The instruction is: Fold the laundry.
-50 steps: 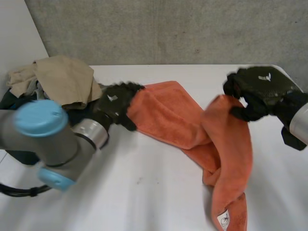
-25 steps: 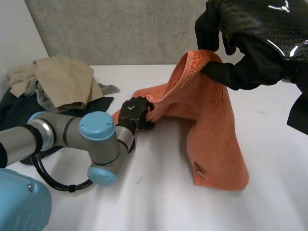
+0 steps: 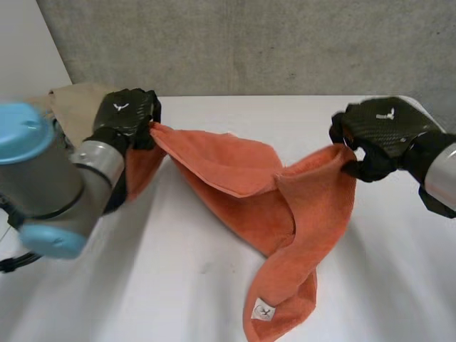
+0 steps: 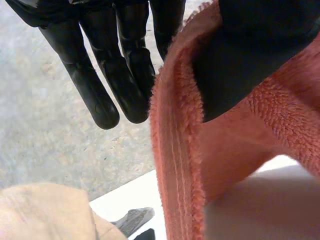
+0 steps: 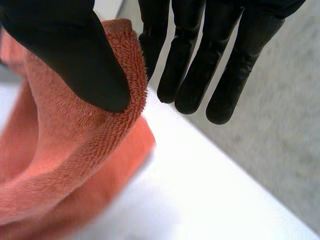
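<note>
Orange towel [image 3: 242, 185] is slung over the white table [image 3: 128, 285], long axis running nine to three o'clock, middle sagging toward six. Left hand [image 3: 127, 114] pinches its nine-o'clock end between thumb and fingers, and right hand [image 3: 377, 135] likewise clamps the three-o'clock end.

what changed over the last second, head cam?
Right hand came down from near the camera, out to the right; left hand swung back toward the laundry pile. The orange towel now spans between them, sagging. Both kept their pinch; pile unmoved.

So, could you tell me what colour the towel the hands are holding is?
The towel is plain orange, with a small white label; the head view shows it best.
</note>
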Robot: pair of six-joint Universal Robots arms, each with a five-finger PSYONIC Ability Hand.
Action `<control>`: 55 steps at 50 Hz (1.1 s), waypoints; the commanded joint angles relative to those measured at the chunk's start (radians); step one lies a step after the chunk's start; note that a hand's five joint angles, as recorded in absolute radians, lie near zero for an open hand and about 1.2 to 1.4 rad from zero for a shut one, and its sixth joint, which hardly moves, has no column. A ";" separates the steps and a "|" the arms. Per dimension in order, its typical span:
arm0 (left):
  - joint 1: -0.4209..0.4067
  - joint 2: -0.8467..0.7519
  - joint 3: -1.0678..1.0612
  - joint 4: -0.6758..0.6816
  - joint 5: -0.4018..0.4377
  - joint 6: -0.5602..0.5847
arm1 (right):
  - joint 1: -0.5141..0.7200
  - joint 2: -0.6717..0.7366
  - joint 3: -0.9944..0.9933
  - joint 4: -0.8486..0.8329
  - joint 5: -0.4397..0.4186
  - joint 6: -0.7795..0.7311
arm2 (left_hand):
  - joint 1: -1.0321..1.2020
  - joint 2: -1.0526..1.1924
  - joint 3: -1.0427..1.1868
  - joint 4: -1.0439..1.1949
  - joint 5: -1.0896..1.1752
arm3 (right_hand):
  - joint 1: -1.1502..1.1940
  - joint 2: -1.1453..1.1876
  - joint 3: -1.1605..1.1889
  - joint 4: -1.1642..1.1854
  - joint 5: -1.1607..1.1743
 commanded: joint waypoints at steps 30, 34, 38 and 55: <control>-0.089 -0.067 0.346 0.155 0.001 0.432 | 0.014 0.301 -0.419 -0.529 0.077 -0.122 | 0.246 0.201 0.207 0.197 0.246 | 0.413 0.223 0.214 0.207 0.230; -0.122 -0.032 0.151 0.150 0.001 0.431 | 0.002 0.272 -0.314 -0.424 -0.013 -0.134 | 0.246 0.201 0.207 0.197 0.246 | 0.413 0.223 0.214 0.207 0.230; -0.155 -0.041 0.006 0.147 -0.004 0.428 | -0.069 0.273 -0.196 -0.294 -0.085 -0.180 | 0.246 0.201 0.207 0.197 0.246 | 0.413 0.223 0.214 0.207 0.230; -0.185 -0.133 -0.067 0.115 -0.007 0.426 | -0.126 0.422 0.036 -0.179 -0.119 -0.369 | 0.246 0.201 0.207 0.197 0.246 | -0.290 -0.480 -0.489 -0.497 -0.473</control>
